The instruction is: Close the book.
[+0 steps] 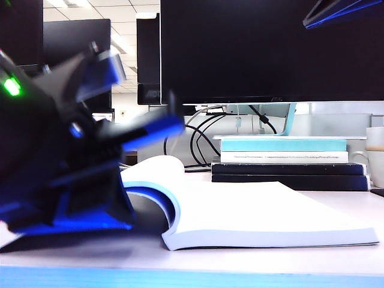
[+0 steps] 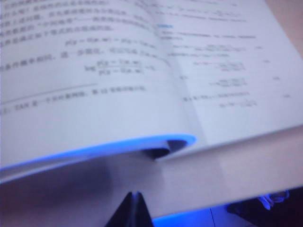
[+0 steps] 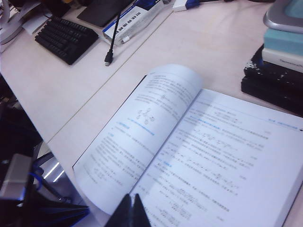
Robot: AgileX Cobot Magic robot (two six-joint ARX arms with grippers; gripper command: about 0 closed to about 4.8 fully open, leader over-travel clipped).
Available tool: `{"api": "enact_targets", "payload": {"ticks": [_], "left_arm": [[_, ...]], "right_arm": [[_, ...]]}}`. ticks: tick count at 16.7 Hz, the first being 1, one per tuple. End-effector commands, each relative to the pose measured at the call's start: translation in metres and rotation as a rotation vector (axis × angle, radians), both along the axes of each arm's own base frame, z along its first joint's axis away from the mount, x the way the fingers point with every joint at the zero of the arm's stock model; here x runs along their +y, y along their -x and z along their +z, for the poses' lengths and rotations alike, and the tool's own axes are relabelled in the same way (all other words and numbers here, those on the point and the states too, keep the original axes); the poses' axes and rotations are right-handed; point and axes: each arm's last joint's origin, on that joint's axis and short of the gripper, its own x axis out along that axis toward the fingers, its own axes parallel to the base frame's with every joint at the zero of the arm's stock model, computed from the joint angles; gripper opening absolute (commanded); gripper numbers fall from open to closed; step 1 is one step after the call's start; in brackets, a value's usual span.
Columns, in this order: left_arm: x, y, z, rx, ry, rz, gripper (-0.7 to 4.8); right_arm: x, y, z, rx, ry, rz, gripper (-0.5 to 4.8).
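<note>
Currently, the book (image 1: 258, 210) lies open on the desk (image 3: 57, 94); both the left gripper (image 2: 134, 210) and right gripper (image 3: 131, 211) have fingertips pressed together, gripping nothing.

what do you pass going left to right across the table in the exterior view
left gripper over the book's left edge → open book → stack of books behind it → white mug at the right edge

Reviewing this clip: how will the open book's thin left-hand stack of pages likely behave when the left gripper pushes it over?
Likely floppy: the book's left pages already curl upward. The thick right block probably stays put, lying flat. The left gripper, beside the raised edge, and the right gripper, above the pages, both look shut.
</note>
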Motion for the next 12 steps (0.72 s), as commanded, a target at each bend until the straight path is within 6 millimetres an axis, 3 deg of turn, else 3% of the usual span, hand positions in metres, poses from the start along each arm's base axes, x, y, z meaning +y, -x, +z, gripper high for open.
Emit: {"api": "enact_targets", "payload": {"ticks": [1, 8, 12], "left_arm": [[0.000, -0.010, -0.003, 0.016, 0.029, 0.060, -0.05], [0.006, -0.034, 0.002, -0.041, 0.048, 0.129, -0.05], [0.003, -0.052, 0.019, -0.163, 0.107, 0.047, -0.05]], "right_arm": [[0.000, 0.000, 0.002, -0.011, -0.006, 0.006, -0.02], [0.000, 0.006, -0.004, 0.077, -0.017, 0.048, -0.02], [0.000, 0.006, -0.004, 0.078, -0.019, 0.051, -0.02]]}}
